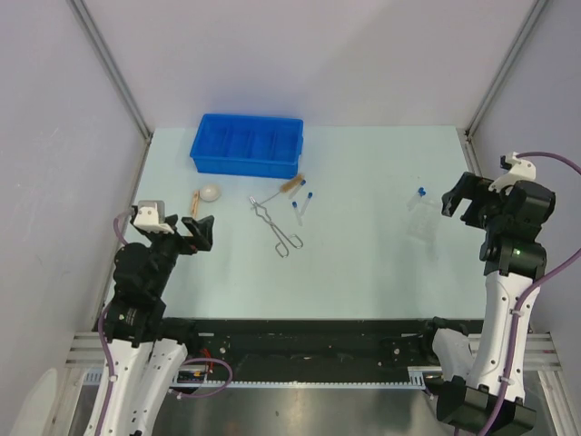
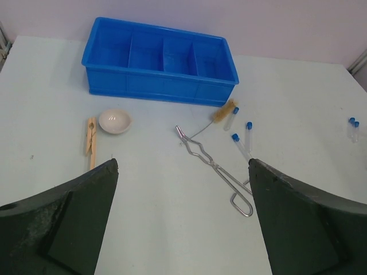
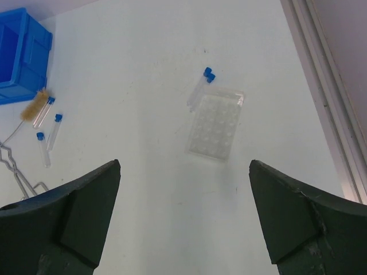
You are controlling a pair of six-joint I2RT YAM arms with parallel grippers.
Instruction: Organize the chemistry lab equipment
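Note:
Silver wire tongs (image 1: 278,228) (image 2: 215,166) lie mid-table. Beside them are three clear blue-capped tubes (image 1: 300,205) (image 2: 241,137) (image 3: 49,133) and a tan bristle brush (image 2: 225,110). A white round dish (image 1: 211,193) (image 2: 114,121) and a wooden peg (image 2: 91,137) lie further left. The clear tube rack (image 1: 423,220) (image 3: 217,126) lies flat at the right, with two capped tubes (image 3: 199,90) along its far edge. My left gripper (image 1: 198,232) (image 2: 183,163) hangs open and holds nothing, near the dish. My right gripper (image 1: 463,204) (image 3: 184,163) is open above the table, right of the rack.
A large blue divided bin (image 1: 243,163) (image 2: 160,86) (image 3: 23,86) stands at the back left, just behind the brush and dish. Grey walls with metal posts close in the table on three sides. A raised rail (image 3: 321,86) runs along the right edge.

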